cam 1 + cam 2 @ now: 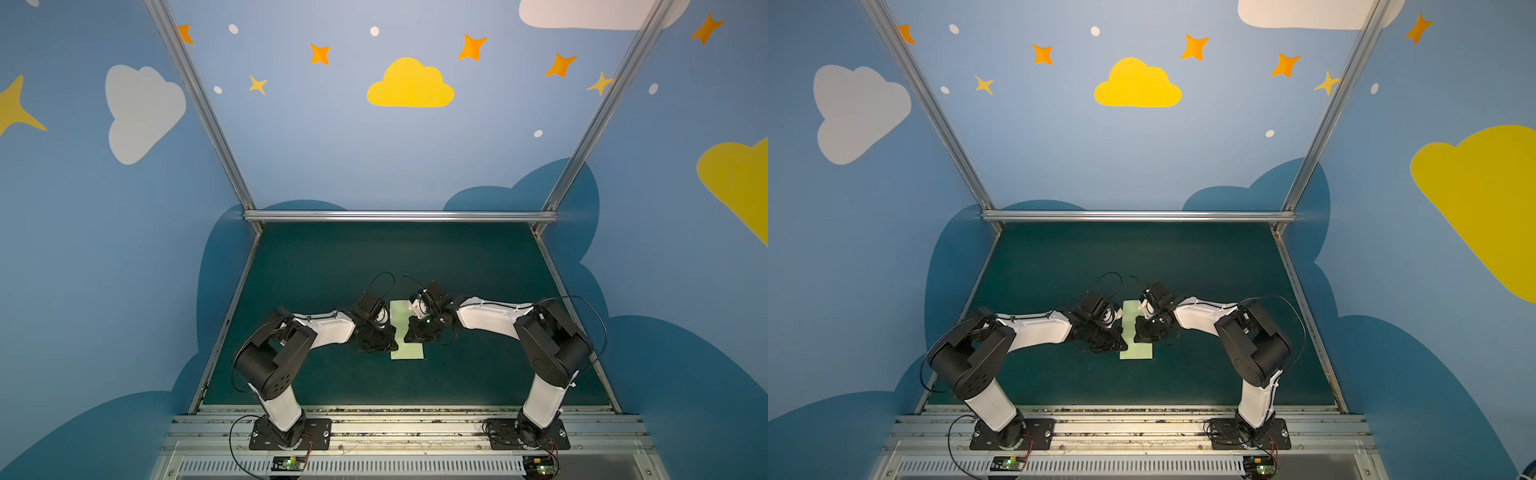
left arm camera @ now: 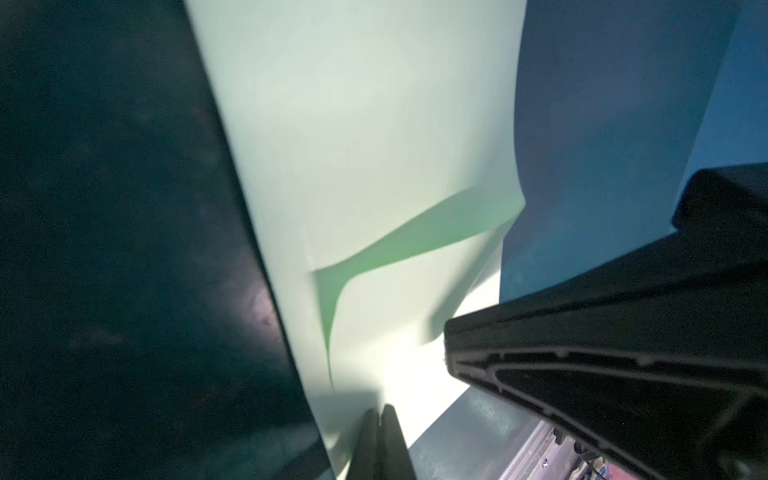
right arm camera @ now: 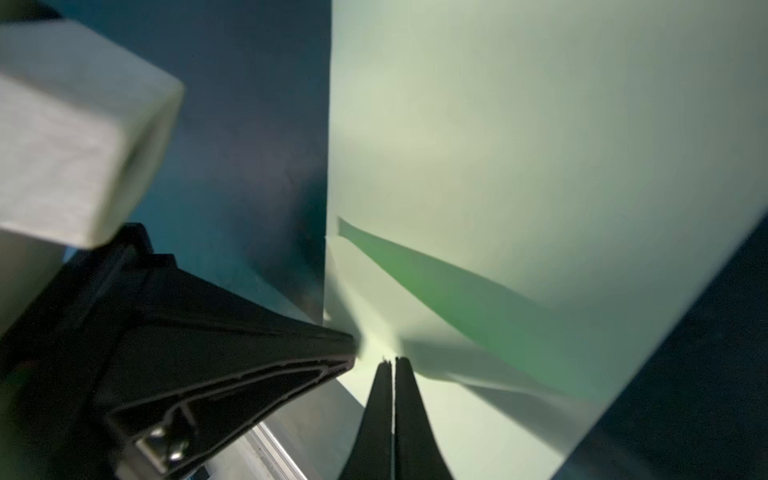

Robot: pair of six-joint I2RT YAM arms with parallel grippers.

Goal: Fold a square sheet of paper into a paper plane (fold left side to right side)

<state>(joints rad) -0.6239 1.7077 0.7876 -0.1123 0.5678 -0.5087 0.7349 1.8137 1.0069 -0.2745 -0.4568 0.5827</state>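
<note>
The square sheet of paper (image 1: pixel 409 352) (image 1: pixel 1138 352) lies pale green on the dark mat as a narrow upright rectangle, doubled over, in both top views. My left gripper (image 1: pixel 395 338) (image 1: pixel 1123 338) and right gripper (image 1: pixel 409 332) (image 1: pixel 1139 332) reach over its middle from either side and hide part of it, with a gap between them. In the left wrist view the left gripper (image 2: pixel 380 409) is shut, its tips resting on the paper (image 2: pixel 353 145), whose upper layer bulges up along a darker green gap. The right gripper (image 3: pixel 392 359) is shut too, tips on the paper (image 3: pixel 519 145). No paper plane shape shows.
The green mat (image 1: pixel 332 270) is bounded by an aluminium rail at the back (image 1: pixel 399 216) and a slotted rail at the front (image 1: pixel 399 419), where both arm bases stand. Blue walls close in the sides. Each wrist view shows the opposite gripper close by (image 2: pixel 602 353) (image 3: pixel 228 357).
</note>
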